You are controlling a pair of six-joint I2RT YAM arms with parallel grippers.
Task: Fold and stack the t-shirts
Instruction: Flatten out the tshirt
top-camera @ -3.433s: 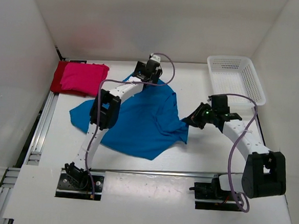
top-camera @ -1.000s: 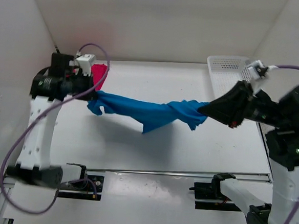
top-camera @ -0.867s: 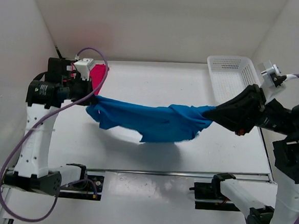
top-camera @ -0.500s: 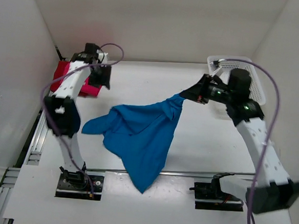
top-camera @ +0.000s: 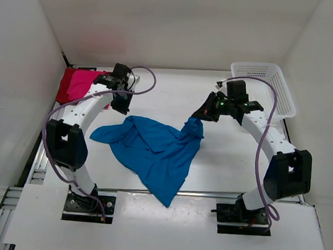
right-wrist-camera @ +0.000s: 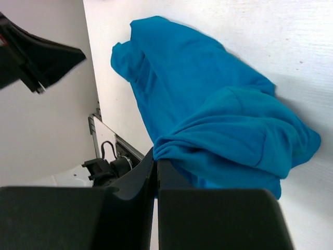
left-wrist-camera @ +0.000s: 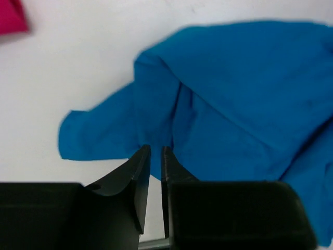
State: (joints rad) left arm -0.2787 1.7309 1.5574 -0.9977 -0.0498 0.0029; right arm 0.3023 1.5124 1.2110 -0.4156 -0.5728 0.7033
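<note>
The blue t-shirt [top-camera: 153, 150] lies crumpled on the table's middle, one corner reaching the front edge. My right gripper [top-camera: 200, 115] is shut on a bunched fold [right-wrist-camera: 171, 143] at its right upper corner, lifting that corner slightly. My left gripper [top-camera: 121, 103] hovers just above the shirt's upper left part [left-wrist-camera: 234, 94]. Its jaws stand a narrow gap apart, with nothing between them and bare table showing through. The pink t-shirt [top-camera: 85, 80] lies folded on the dark red t-shirt [top-camera: 62, 90] at the back left.
A white mesh basket [top-camera: 256, 66] stands at the back right corner. White walls close in the table on three sides. A metal rail [top-camera: 230, 193] runs along the front, before the arm bases.
A second ago both grippers held the blue shirt stretched in the air. The left one let go and swung back over it, jaws narrowing. The right one came down, and the shirt dropped onto the table.
</note>
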